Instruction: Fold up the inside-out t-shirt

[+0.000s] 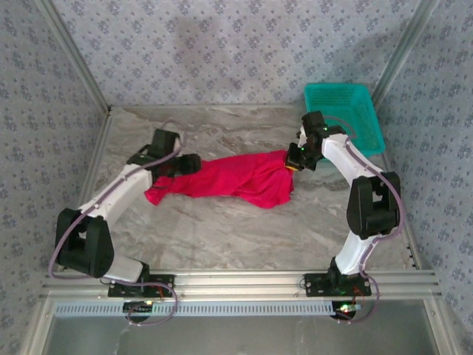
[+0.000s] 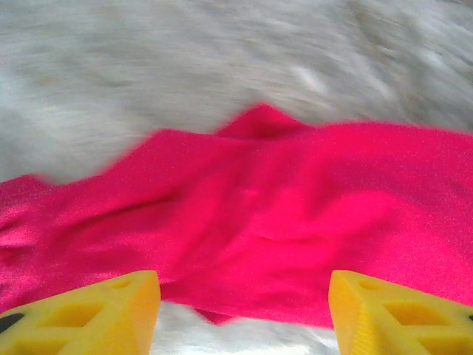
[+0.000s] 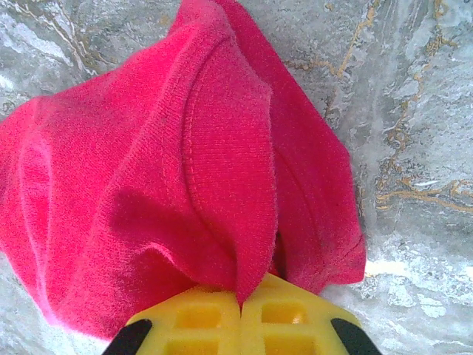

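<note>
I've got the red t-shirt (image 1: 229,181) bunched in a strip mid table (image 1: 222,237). My right gripper (image 3: 240,296) pinches its 3 o'clock end tight, and my left gripper (image 2: 244,303) hangs over the 9 o'clock end, fingers wide apart. There's a teal basket (image 1: 344,111) at 1 o'clock.

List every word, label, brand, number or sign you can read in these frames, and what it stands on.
None can be read. The t-shirt is plain red, with no print or tag showing. The basket, the table and the wallpaper with its small flower pattern carry no lettering.
</note>
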Available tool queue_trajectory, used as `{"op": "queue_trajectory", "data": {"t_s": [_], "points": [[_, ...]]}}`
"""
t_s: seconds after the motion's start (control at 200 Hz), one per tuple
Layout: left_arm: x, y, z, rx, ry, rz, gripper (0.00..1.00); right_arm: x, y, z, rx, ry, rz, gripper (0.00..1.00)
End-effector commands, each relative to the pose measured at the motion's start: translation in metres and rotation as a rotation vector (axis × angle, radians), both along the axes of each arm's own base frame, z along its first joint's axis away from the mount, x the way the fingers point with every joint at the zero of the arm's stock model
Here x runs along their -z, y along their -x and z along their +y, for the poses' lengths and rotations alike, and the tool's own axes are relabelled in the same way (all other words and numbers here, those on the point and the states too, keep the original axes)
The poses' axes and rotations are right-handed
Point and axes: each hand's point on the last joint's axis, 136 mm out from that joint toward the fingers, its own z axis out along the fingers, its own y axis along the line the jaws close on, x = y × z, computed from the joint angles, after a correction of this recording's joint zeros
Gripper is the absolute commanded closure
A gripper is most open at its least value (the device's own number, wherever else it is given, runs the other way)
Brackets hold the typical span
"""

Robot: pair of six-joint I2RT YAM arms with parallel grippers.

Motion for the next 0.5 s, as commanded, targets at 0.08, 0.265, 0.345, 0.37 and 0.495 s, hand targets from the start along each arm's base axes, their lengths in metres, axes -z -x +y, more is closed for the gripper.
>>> {"op": "queue_trajectory", "data": {"t_s": [0.08, 0.265, 0.345, 0.37, 0.495], "points": [[0.008, 0.024, -0.111, 0.369, 0.020, -0.087, 0.36, -0.010, -0.006, 0.004, -0.013, -0.022, -0.020, 1.00], [0.052, 0.014, -0.150, 0.445, -0.084, -0.010, 0.34, -0.011, -0.002, 0.003, -0.016, -0.021, -0.014, 1.00], [0.070, 0.008, -0.151, 0.445, -0.143, 0.030, 0.41, -0.012, 0.001, 0.001, -0.015, -0.021, -0.012, 1.00], [0.073, 0.005, -0.150, 0.443, -0.164, 0.036, 0.47, -0.014, 0.002, -0.001, -0.013, -0.021, -0.014, 1.00], [0.063, -0.010, -0.127, 0.394, -0.245, 0.037, 0.92, -0.014, 0.005, -0.013, -0.001, 0.006, -0.012, 1.00]]}}
